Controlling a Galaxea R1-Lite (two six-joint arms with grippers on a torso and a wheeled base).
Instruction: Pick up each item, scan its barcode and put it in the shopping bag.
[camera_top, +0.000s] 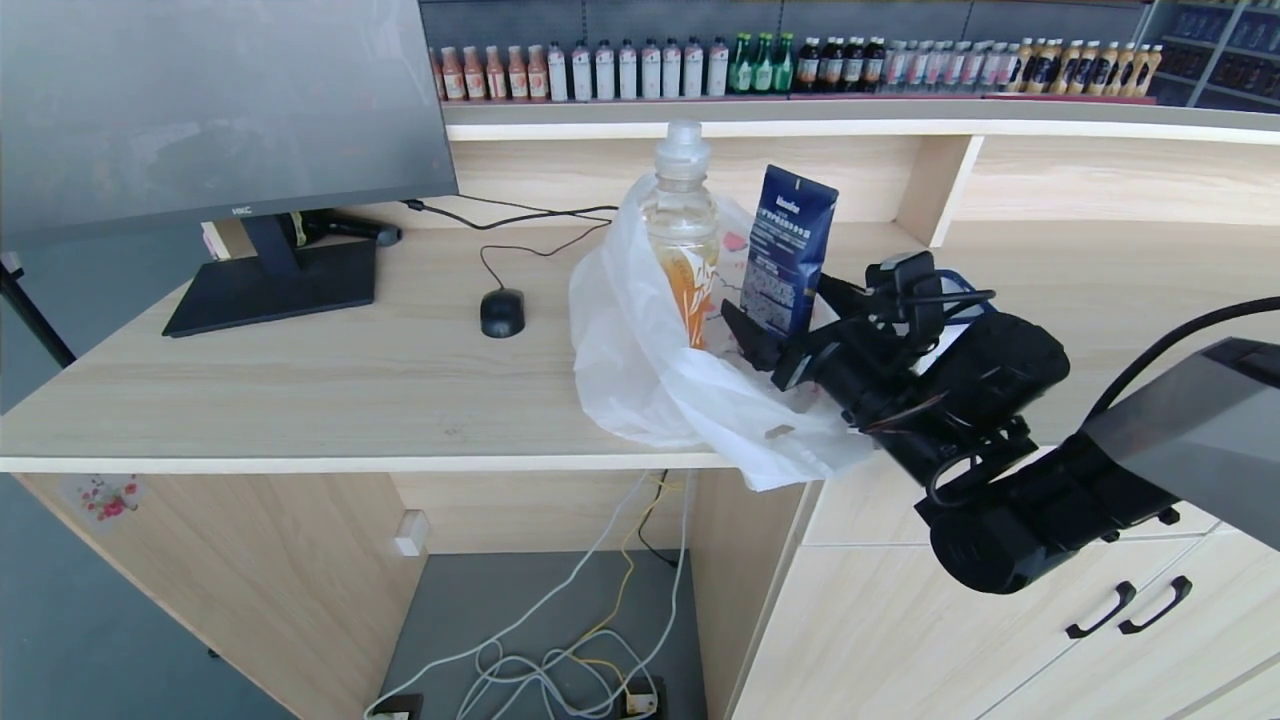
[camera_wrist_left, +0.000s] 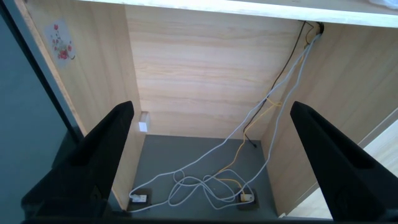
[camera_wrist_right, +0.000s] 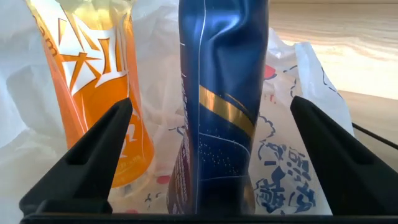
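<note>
While the blue pouch (camera_top: 790, 250) stands upright inside the shopping bag (camera_top: 640, 390), just beside the bottle (camera_top: 682, 230) in that bag, the right gripper (camera_top: 762, 350) sits at the bag's mouth, jaws spread wide either side of the pouch, gripping nothing. Risk: sideways drift would likely tip the pouch against the bottle, or a finger could snag the bag's thin film. The left gripper (camera_wrist_left: 211, 112), also wide, is held in front of the desk at about table-top height.

Bottle (camera_top: 682, 220) and blue pouch (camera_top: 790, 250) crowd the shopping bag (camera_top: 640, 390); free passage lies between it and the mouse (camera_top: 502, 312).
</note>
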